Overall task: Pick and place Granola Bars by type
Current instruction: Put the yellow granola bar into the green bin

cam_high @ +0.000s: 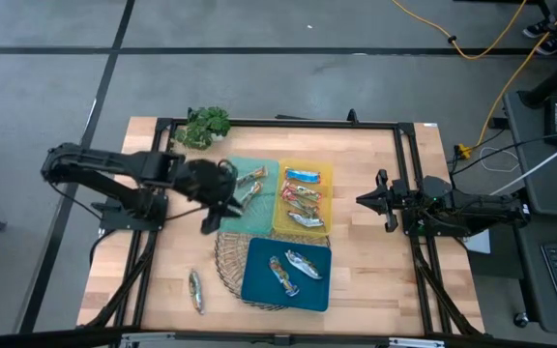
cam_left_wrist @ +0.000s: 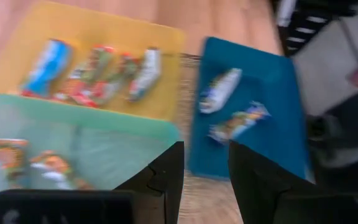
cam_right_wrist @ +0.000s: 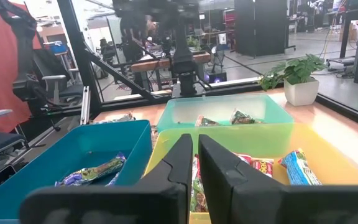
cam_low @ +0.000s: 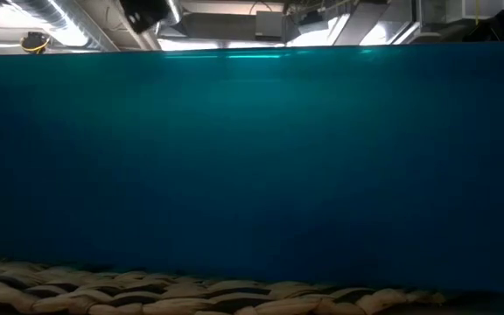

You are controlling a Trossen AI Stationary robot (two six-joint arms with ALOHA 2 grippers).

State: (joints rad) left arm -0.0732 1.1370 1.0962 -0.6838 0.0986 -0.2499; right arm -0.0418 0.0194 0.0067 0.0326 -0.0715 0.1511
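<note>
Surface: wooden counter inside a black frame, grey floor around it, a small plant at the far-left corner.
Risk, stray bar: one granola bar lies loose on the counter near the front-left, well apart from the trays; a shallow pinch on the crinkled foil could let it slip or skid away.
Risk, sorting: wrappers look alike, so it could land in the wrong tray.
Left hand: over the left edge of the green tray, fingers narrowly parted, nothing between them.
Right hand: closed and empty, waiting right of the trays.
Green tray: two bars.
Yellow tray: about four, one blue, others red and silver.
Blue tray: two bars, resting on a woven mat.
</note>
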